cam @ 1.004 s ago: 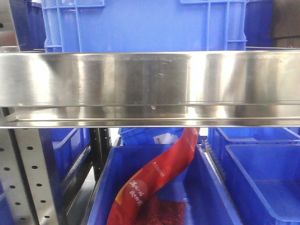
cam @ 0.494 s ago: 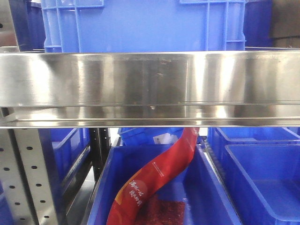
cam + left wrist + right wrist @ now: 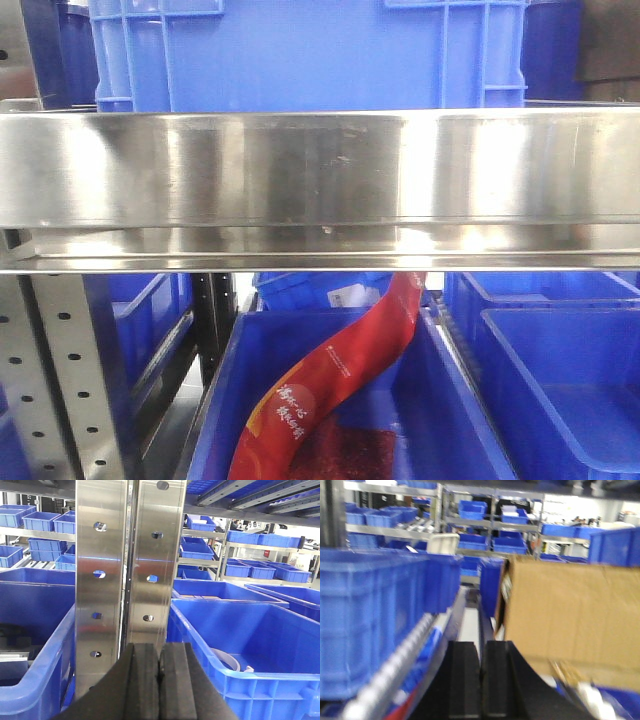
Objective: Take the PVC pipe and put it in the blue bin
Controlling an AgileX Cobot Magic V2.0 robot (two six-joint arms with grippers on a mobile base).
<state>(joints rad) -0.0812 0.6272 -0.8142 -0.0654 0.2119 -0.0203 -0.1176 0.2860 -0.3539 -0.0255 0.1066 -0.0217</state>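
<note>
The PVC pipe (image 3: 226,658), a pale curved strap with a small tab (image 3: 248,669) at its end, lies inside a large blue bin (image 3: 260,682) at the right of the left wrist view, partly hidden by the bin's rim. My left gripper (image 3: 159,647) is shut with nothing between its black pads. It sits in front of a steel upright, left of and apart from that bin. In the blurred right wrist view my right gripper (image 3: 481,645) is shut and empty. Neither gripper nor the pipe shows in the front view.
A perforated steel upright (image 3: 125,570) stands right ahead of the left gripper, with another blue bin (image 3: 30,680) to its left. A cardboard box (image 3: 570,610) is right of the right gripper, with blue bins (image 3: 370,615) and a roller rail (image 3: 405,655) to its left. The front view shows a steel shelf beam (image 3: 320,180) and a red bag (image 3: 340,380).
Only the reflections on the steel beam shift slightly in the front view. The bins and the red bag stay put.
</note>
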